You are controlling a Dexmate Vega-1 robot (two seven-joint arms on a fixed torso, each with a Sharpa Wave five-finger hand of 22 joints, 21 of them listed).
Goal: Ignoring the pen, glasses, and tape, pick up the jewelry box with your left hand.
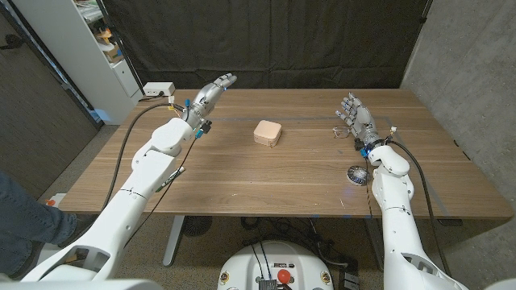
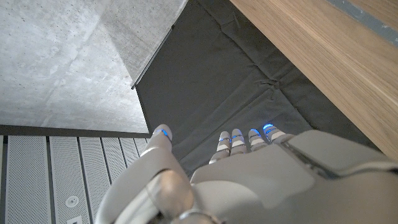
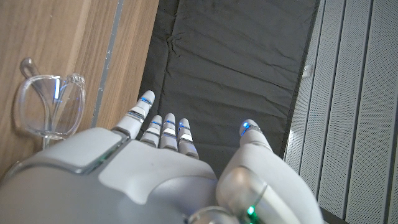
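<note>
Backdrop: black cloth [image 1: 274, 40] hangs behind the far edge of the wooden table [image 1: 242, 181]; a concrete wall [image 1: 468, 64] stands on my right, and a white shelf unit [image 1: 97, 40] beyond the far left corner.
Table: brown wood grain with a thin dark seam running across it, parallel to the far edge.
Jewelry box: the jewelry box [image 1: 268, 133] is a small, pale pink, rounded square case. It sits closed on the table, a little nearer the far edge than the near one and about midway between the left and right edges, between my two hands and touching neither.
Left hand: my left hand [image 1: 211, 93] is up near the far left corner, fingers stretched out and slightly apart, holding nothing. It is well apart from the box. From my left wrist camera my fingertips [image 2: 237, 135] point at the black cloth, with the table edge beside them.
Right hand: my right hand [image 1: 355, 113] is raised near the far right part of the table, fingers spread and empty.
Glasses: clear-framed glasses [image 3: 50, 106] lie on the wood just beside my right hand, on its box side.
Tape: a dark round roll, which I take for the tape [image 1: 357, 173], lies by my right forearm, toward the near right edge.
Pen: a slim pen [image 1: 172, 177] lies close under my left forearm, near the left edge.
Cables: a white box [image 1: 159, 89] with cables sits at the far left corner.
</note>
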